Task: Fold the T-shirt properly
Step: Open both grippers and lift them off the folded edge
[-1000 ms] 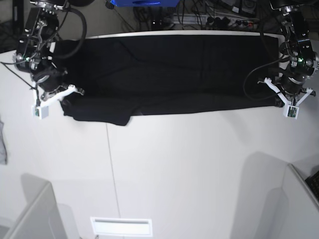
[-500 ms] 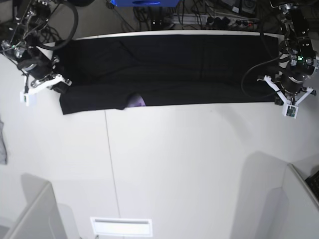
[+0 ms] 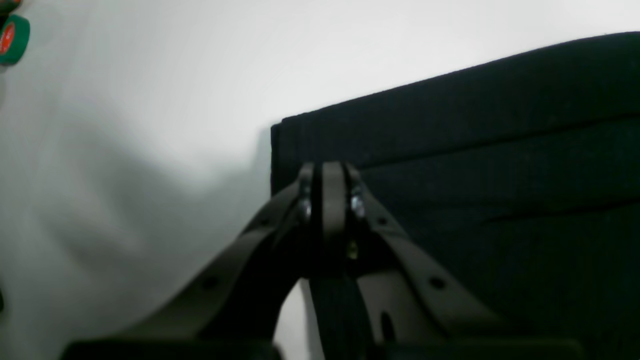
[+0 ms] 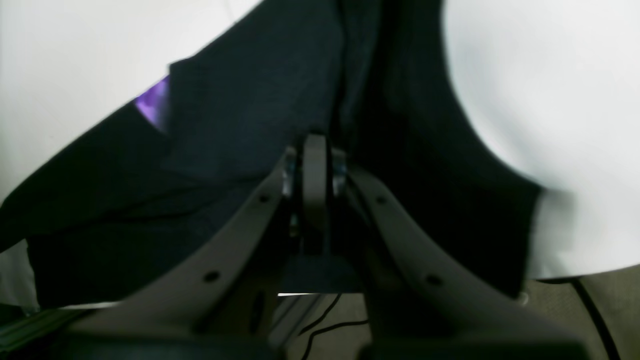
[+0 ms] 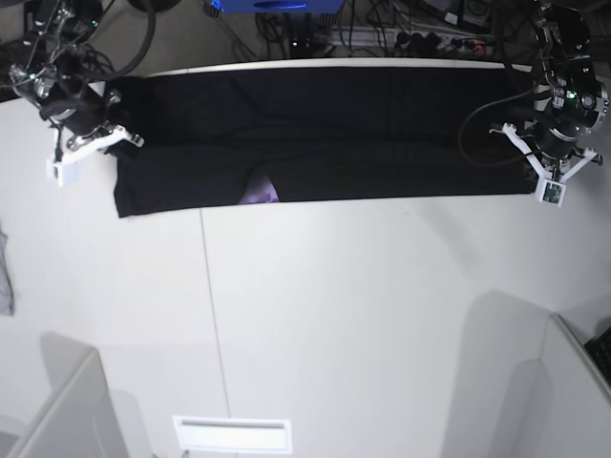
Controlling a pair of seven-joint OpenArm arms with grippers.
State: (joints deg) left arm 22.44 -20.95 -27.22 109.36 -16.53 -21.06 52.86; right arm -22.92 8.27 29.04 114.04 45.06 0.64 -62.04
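White counter (image 5: 315, 315): T-shirt (image 5: 325, 134) now pulled back, purple print peeking at its near edge. My left fingers (image 3: 327, 175) and right fingers (image 4: 312, 160) are together, apparently pinching its ends; fold tightening.

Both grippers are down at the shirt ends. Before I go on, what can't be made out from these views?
- Left gripper, left wrist view: jaws together; cloth between them not visible.
- Right gripper, right wrist view: same, blurred black T-shirt behind.
- Print: only a purple sliver shows; the rest is folded under.
- Base view: gripper tips too small to judge.

Both arms reach to the far side, left tool (image 3: 327, 200) and right tool (image 4: 312, 170) closed.
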